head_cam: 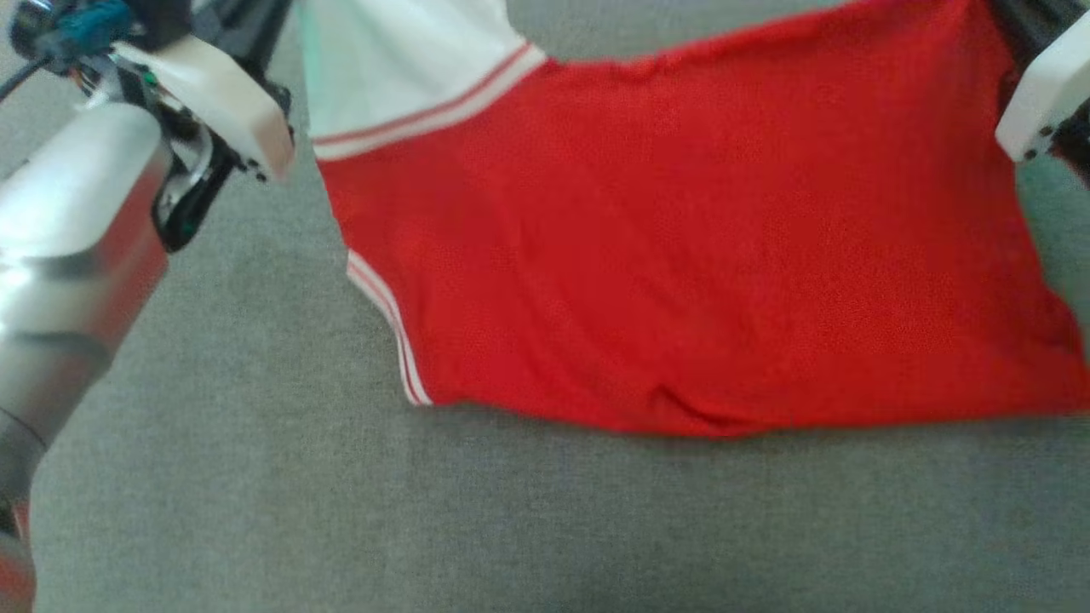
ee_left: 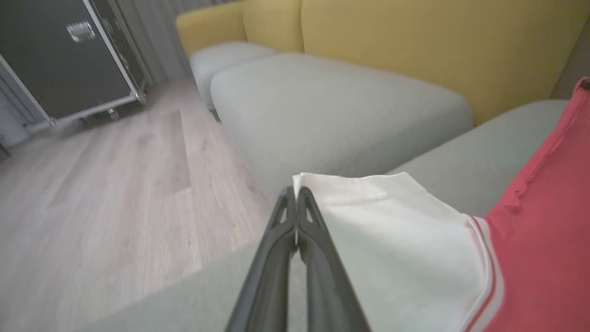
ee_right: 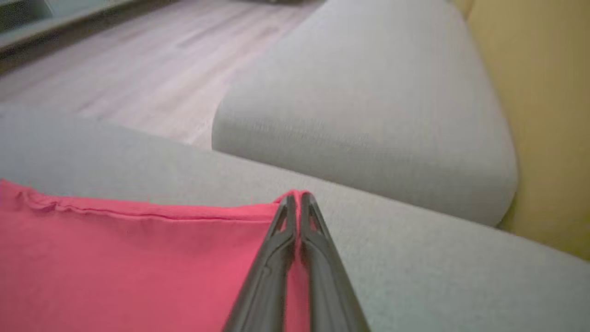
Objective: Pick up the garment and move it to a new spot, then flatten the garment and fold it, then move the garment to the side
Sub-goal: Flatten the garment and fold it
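Observation:
The garment [head_cam: 681, 255] is a red shirt with a white sleeve [head_cam: 400, 68] edged in red and white stripes, spread over a grey cushion. In the left wrist view my left gripper [ee_left: 295, 193] is shut on the white sleeve's corner [ee_left: 368, 221]. In the right wrist view my right gripper [ee_right: 297, 199] is shut on a red corner of the garment [ee_right: 138, 258]. In the head view the pale wrist housings of both arms sit at the top left [head_cam: 213, 94] and top right [head_cam: 1043, 94] of the cloth, fingers hidden.
The grey seat cushion [head_cam: 255, 477] stretches toward me below the garment. More grey cushions [ee_left: 332, 106] and a yellow sofa back [ee_left: 415, 41] stand beyond. Wooden floor [ee_left: 92, 193] and a black wheeled case [ee_left: 60, 55] lie off the sofa's edge.

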Tool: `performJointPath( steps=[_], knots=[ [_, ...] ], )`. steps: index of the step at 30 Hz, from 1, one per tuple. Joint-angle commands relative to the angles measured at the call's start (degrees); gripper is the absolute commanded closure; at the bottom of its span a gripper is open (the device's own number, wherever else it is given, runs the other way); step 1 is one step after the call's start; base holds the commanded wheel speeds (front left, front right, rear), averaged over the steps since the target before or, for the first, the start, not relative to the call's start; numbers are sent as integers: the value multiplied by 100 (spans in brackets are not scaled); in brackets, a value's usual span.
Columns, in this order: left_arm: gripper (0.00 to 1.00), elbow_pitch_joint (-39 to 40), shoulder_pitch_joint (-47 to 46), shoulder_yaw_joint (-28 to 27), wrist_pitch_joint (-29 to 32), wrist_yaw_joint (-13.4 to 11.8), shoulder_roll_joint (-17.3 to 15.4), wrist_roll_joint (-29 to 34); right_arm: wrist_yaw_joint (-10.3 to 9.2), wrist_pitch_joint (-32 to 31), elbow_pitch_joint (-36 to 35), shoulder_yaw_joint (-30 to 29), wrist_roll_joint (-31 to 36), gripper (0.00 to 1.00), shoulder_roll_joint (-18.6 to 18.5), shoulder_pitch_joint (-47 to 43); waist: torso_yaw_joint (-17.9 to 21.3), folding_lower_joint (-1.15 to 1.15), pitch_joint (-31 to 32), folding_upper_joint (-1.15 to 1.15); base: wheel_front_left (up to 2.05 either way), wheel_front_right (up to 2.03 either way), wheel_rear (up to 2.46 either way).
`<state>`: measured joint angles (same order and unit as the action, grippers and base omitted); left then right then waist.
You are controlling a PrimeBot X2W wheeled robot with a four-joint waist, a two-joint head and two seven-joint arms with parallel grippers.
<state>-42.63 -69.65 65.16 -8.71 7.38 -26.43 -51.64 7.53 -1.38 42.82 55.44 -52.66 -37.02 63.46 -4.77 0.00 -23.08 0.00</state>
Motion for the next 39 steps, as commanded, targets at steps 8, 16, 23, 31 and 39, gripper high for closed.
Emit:
performJointPath(
  steps=[8, 16, 23, 31, 39],
  knots=[
    [100, 217, -533, -813, -616, -151, -416, 227, -4, 666, -453, -108, -445, 100, -471, 215, 316, 0, 1021, 0, 0, 0, 0],
    [100, 1248, -55, -1476, -627, -55, -999, 587, -4, 758, -1032, -113, -1000, 100, -1023, -124, 504, 0, 1948, 0, 0, 0, 0],
    [100, 2121, 197, -1560, -628, 0, -1487, 382, -4, 747, -1841, -262, -1443, 100, -1535, -337, 619, 0, 2500, 0, 0, 0, 0],
    [100, 2688, -18, -1782, -535, -27, -1738, 132, -4, 526, -2222, -503, -1275, 100, -1647, 93, 725, 0, 2600, 0, 0, 0, 0],
    [100, 2114, -583, -1793, -541, -61, -1312, 365, -4, 324, -1403, -648, -863, 100, -1088, 653, 648, 0, 2240, 0, 0, 0, 0]
  ],
)
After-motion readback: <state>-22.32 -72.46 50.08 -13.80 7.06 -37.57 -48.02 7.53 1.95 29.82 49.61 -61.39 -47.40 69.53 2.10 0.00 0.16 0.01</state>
